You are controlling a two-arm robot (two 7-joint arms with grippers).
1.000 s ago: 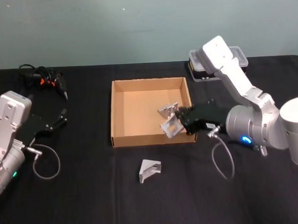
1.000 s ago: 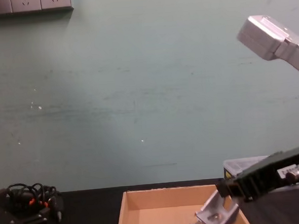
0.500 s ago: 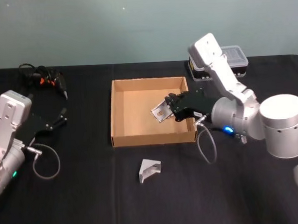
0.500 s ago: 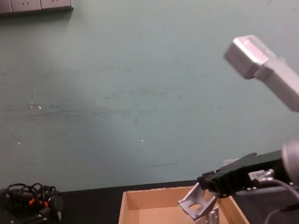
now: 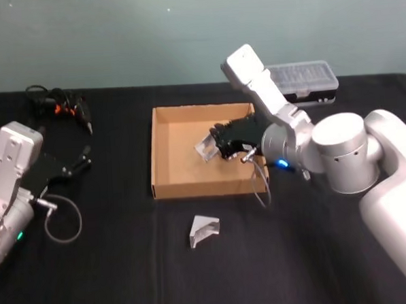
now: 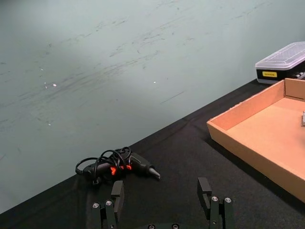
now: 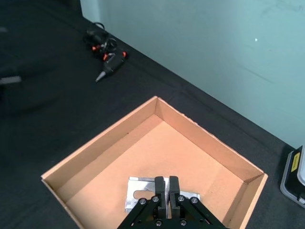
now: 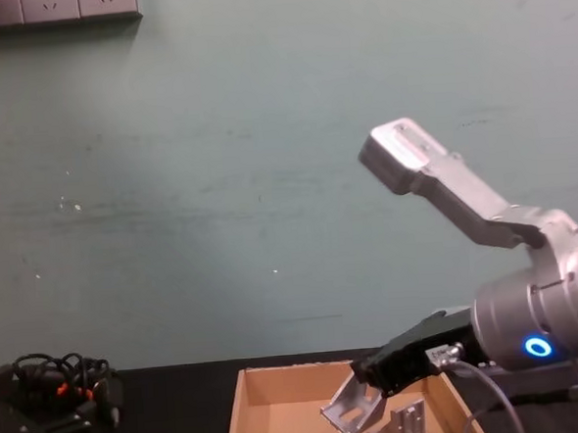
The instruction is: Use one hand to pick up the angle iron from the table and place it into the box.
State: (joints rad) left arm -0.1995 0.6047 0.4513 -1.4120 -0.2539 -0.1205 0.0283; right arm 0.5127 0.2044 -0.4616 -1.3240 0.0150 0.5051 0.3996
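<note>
Looking down at the counter [image 5: 128,278], you see your right gripper [image 5: 216,146] reaching into the tan cardboard box [image 5: 152,161], which sits midway between the counter's left and right edges and closer to its far edge. Its 2 fingers [image 7: 160,188] are pinched almost together on 1 flange of an angle iron [image 5: 205,148], and the piece sits tilted in that grip. From the chest view the angle iron [image 8: 348,409] hangs with its lower end below the box [image 8: 237,406] rim, over the middle of the floor; whether it touches the floor you cannot tell. The right wrist view puts the gripper [image 7: 167,188] directly above the slotted metal [image 7: 140,198], well inside the walls [image 7: 95,148]. A 2nd angle iron [image 8: 408,425] stands on the box floor just beside the held one, toward the right wall. A 3rd angle iron [image 5: 204,230] lies on the counter between the box's front wall and the near edge. Your left gripper [image 5: 84,159] rests by the counter's left edge, its fingers [image 6: 205,191] spread wide and holding nothing. A clear-lidded case [image 5: 301,75] sits along the far edge right of the box, and a tangled cable bundle [image 5: 58,108] lies near the far left corner.
</note>
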